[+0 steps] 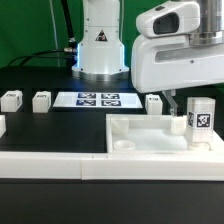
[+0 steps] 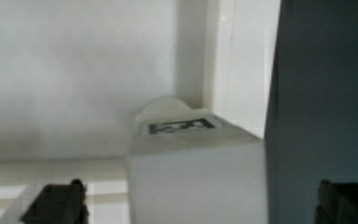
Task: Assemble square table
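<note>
— Black surface, green cloth behind. Reading from the exterior view's left, what lies where around the tool (image 2: 197, 206)?

— Farthest from it are the outermost leg (image 1: 11, 99) and the second leg (image 1: 41, 99), both loose. Nearer comes the marker board (image 1: 98, 99), then the third leg (image 1: 154, 102), close beside the tool. The tabletop slab (image 1: 140, 138) lies under the tool, seemingly against the border wall (image 1: 50, 160). The upright leg (image 1: 203, 118) stands on the slab's corner, right by the tool.

— Does the tool have it?

— No. In the wrist view its fingers (image 2: 59, 203) stand wide apart, with the leg between them and a gap on each side. Nothing is gripped.

— What could go wrong?

— Whether that leg is seated in its socket cannot be told. If the tool closes off-centre, one finger would probably meet the leg first and tip it or push it off the corner. A sideways shove might also slide the slab, which seems only to rest there.

— Anything to read?

— No words. The legs and board carry black-and-white tags, and the robot's base (image 1: 100, 45) shows a triangular warning sign. No lettering is legible.
</note>
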Tool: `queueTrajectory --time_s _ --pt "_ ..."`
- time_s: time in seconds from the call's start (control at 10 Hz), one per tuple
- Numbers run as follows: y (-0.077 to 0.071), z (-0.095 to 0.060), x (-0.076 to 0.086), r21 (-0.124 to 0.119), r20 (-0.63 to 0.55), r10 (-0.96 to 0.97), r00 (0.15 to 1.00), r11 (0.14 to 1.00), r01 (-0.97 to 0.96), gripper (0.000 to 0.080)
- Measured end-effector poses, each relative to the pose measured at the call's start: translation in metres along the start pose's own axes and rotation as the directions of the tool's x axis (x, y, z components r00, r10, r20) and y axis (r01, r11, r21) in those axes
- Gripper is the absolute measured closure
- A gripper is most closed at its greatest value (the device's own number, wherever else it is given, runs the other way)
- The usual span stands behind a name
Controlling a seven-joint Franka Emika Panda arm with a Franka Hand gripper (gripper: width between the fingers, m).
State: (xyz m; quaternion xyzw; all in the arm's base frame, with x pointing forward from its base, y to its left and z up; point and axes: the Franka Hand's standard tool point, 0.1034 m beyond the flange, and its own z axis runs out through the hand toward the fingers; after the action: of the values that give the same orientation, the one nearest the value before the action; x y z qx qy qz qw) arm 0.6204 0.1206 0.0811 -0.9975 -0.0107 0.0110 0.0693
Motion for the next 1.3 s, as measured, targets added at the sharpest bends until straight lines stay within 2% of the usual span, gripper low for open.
queueTrajectory --time_s 0.3,0.5,0.6,0.7,0.8,1.0,1.2,1.3 --pt "-0.0005 -0.0006 0.0017 0.000 -0.009 -0.001 1.000 1.000 0.001 0.0151" --pt "-0.0004 -0.0007 0.0018 0.000 -0.009 -0.001 1.000 1.000 0.001 0.0408" --pt "0.0034 -0.0009 0.0023 -0.005 -0.010 0.009 1.000 1.000 -0.009 0.0408" --pt "0.0048 -0.0010 0.0024 -0.005 -0.010 0.027 1.000 1.000 -0.027 0.0497" --pt "0.0052 -0.0010 0.0025 -0.005 -0.010 0.032 0.999 0.999 -0.032 0.0499" --pt "0.0053 -0.0003 0.0032 -0.003 -0.016 0.189 0.982 0.982 -0.189 0.0500" --pt "0.0037 0.0005 0.0045 -0.006 -0.021 0.457 0.889 0.889 -0.458 0.0500" --pt "0.0013 -0.0004 0.0045 -0.016 -0.016 0.595 0.804 0.804 -0.595 0.0500"
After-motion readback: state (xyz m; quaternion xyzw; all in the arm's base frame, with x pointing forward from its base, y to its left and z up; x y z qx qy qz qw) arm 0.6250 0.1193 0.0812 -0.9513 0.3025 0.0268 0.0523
